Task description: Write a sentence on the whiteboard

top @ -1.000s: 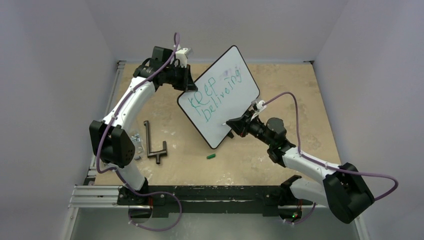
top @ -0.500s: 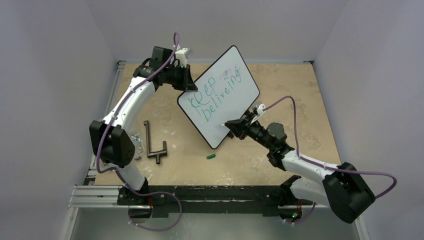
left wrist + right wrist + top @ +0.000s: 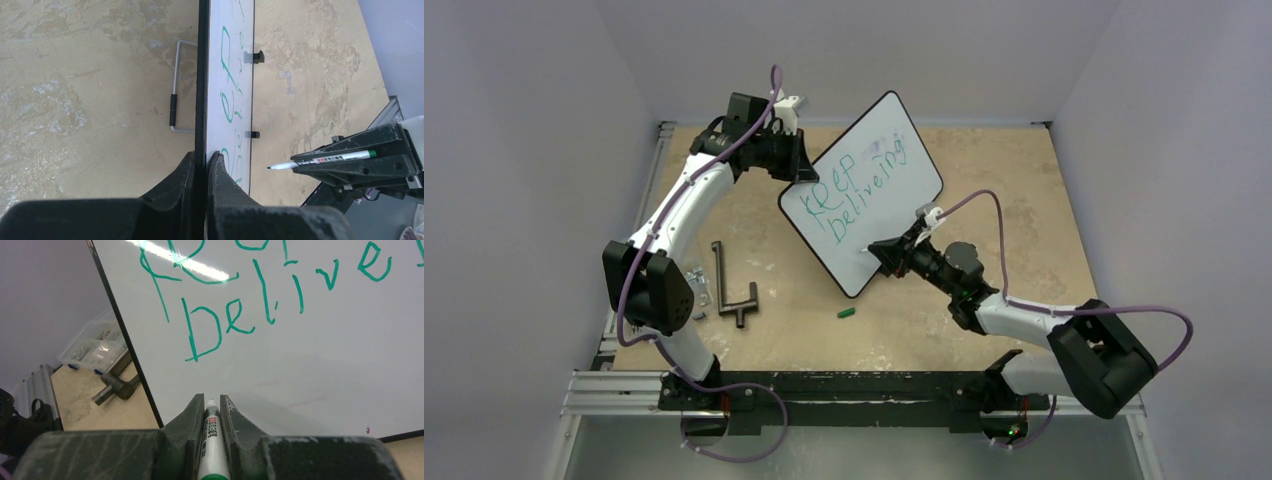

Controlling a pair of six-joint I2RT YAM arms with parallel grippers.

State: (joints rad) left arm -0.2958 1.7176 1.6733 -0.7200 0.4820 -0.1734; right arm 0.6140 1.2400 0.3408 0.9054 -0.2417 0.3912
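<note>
The whiteboard [image 3: 879, 200] is held up tilted above the table, and my left gripper [image 3: 802, 170] is shut on its left edge. In the left wrist view the fingers [image 3: 220, 172] pinch the black frame, with the whiteboard [image 3: 237, 75] seen edge-on. The sentence [image 3: 859, 185] is green lettering in two lines, reading roughly "Keep" over "beliveing" [image 3: 240, 315]. My right gripper [image 3: 879, 250] is shut on a white marker [image 3: 212, 440] with a green end. The marker's tip points at the blank lower part of the whiteboard [image 3: 310, 365], just off its face.
A green marker cap [image 3: 846, 312] lies on the tan table in front of the board. A dark T-shaped metal tool [image 3: 729, 290] and a small clear box [image 3: 696, 285] lie at the left. The board's wire stand [image 3: 175, 85] hangs behind it.
My right gripper has moved left with the marker, toward the board's lower left part. The left arm and the board have not moved.
</note>
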